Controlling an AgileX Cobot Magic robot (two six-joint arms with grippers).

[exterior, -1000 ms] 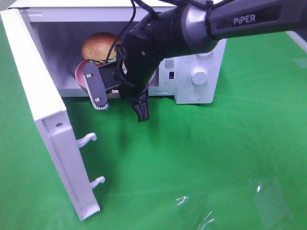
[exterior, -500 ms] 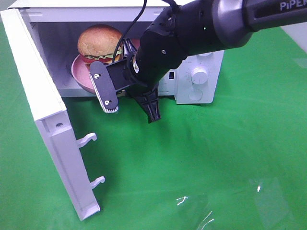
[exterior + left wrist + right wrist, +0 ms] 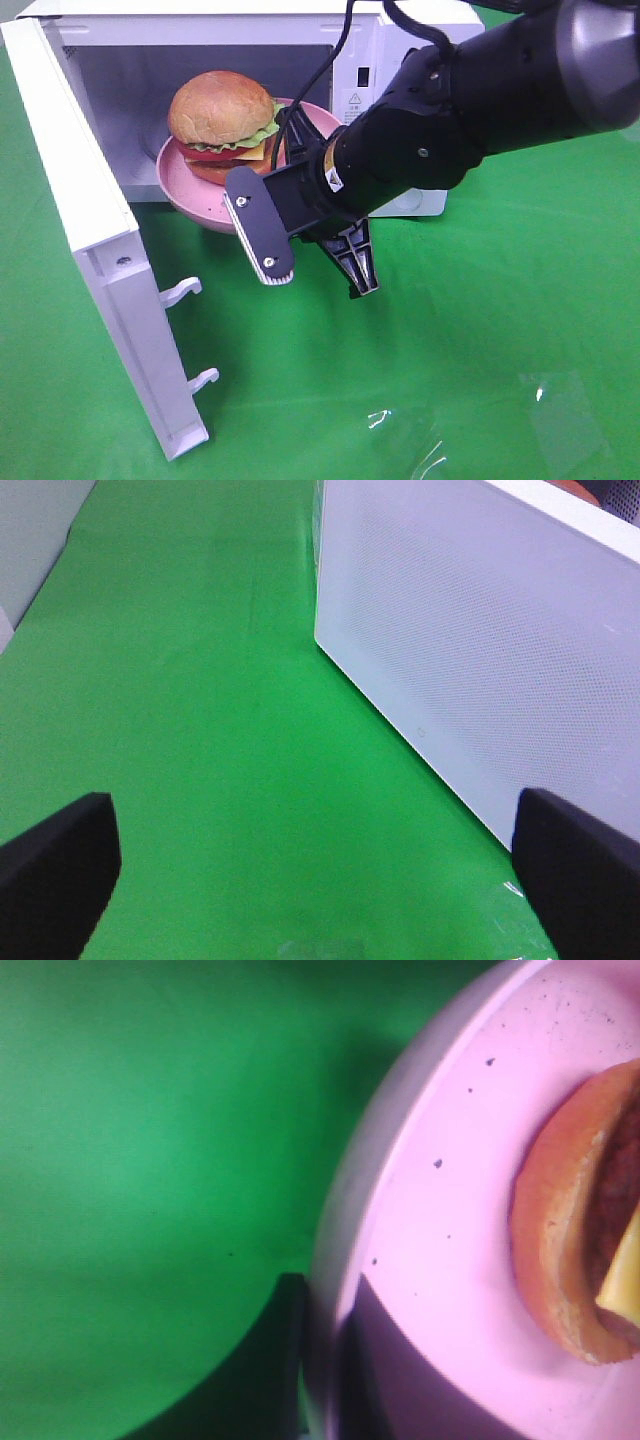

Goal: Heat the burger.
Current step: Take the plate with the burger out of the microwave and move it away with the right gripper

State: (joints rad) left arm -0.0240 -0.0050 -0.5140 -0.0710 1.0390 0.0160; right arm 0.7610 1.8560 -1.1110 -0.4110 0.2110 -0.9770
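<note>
We are starting at the left gripper (image 3: pixel 320 880): its fingers (image 3: pixel 55 870) are standing wide apart over the green cloth (image 3: pixel 200 710) with nothing between them, and the microwave (image 3: pixel 480 650) is showing its white perforated wall just past one fingertip.

Next, the door (image 3: pixel 90 230) is hanging fully open, its latch hooks (image 3: pixel 185 290) jutting toward the cloth.

What is changing is the plate (image 3: pixel 190 190). A second ago it was sitting deep in the cavity; now we are seeing it coming out over the sill, with the burger (image 3: pixel 222 110) riding on it, upright and roughly centred. The burger is lying just beyond the right gripper's fingertips, a bare strip of plate between it and them.

The right gripper (image 3: pixel 322 1380) is clamped on the plate's near rim, one dark finger (image 3: pixel 270 1380) under the edge. We are judging that the load is travelling outward from the oven. Whether the heating is done we cannot tell.

The open door is standing close beside the plate on the side away from the fingers, so a swing that way is risking a knock. A one-sided grip is also risking a tilt.

Farthest right, a clear film (image 3: pixel 560 420) is lying on the cloth, well apart from the fingers.
</note>
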